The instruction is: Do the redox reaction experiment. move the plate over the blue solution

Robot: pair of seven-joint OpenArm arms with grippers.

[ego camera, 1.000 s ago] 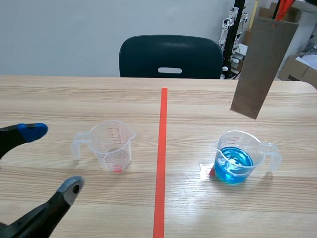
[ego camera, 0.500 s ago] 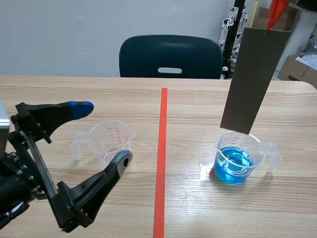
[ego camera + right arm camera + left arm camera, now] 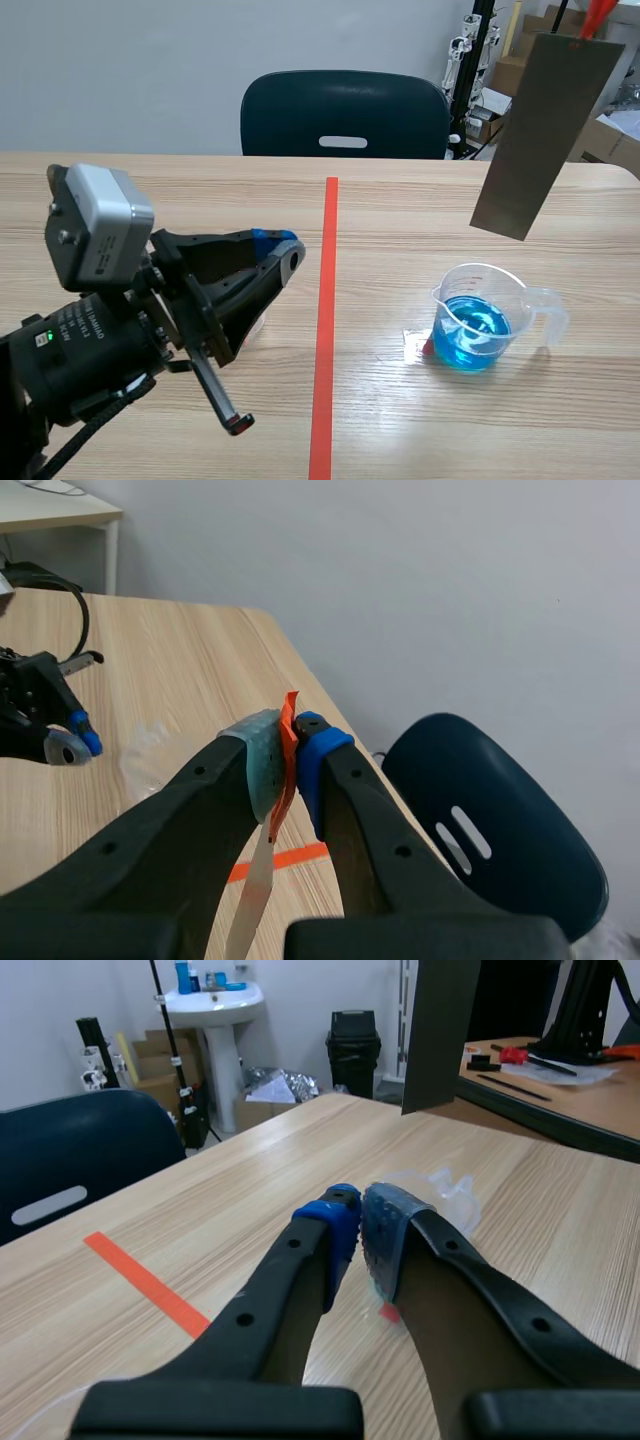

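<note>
Scene view, and the wooden counter (image 3: 450, 420) fills the frame, with a dark chair (image 3: 345, 112) tucked in at its far edge. The left arm (image 3: 100, 330) looms big, raised over the counter on its own side of the red tape line (image 3: 325, 320), grey camera box on top.

Up high on the other side hangs the plate (image 3: 545, 135), a long grey-brown strip, tilted, with its lower end nearest the counter. It touches nothing below. That lower end sits above and a little beyond the beaker (image 3: 490, 300). Whether it is truly over the rim, I can't say from this angle.

The beaker stands upright right of the line, handle pointing away from it, blue solution (image 3: 472, 335) pooled in its bottom.

Left claw (image 3: 358, 1225) now: fingers together, blue pads nearly kissing, nothing between them, tips aimed toward the tape line.

Right claw (image 3: 290, 745): clamped tight on the plate's orange-red tab (image 3: 287, 742), and the plate dangles edge-on beneath the fingers.
</note>
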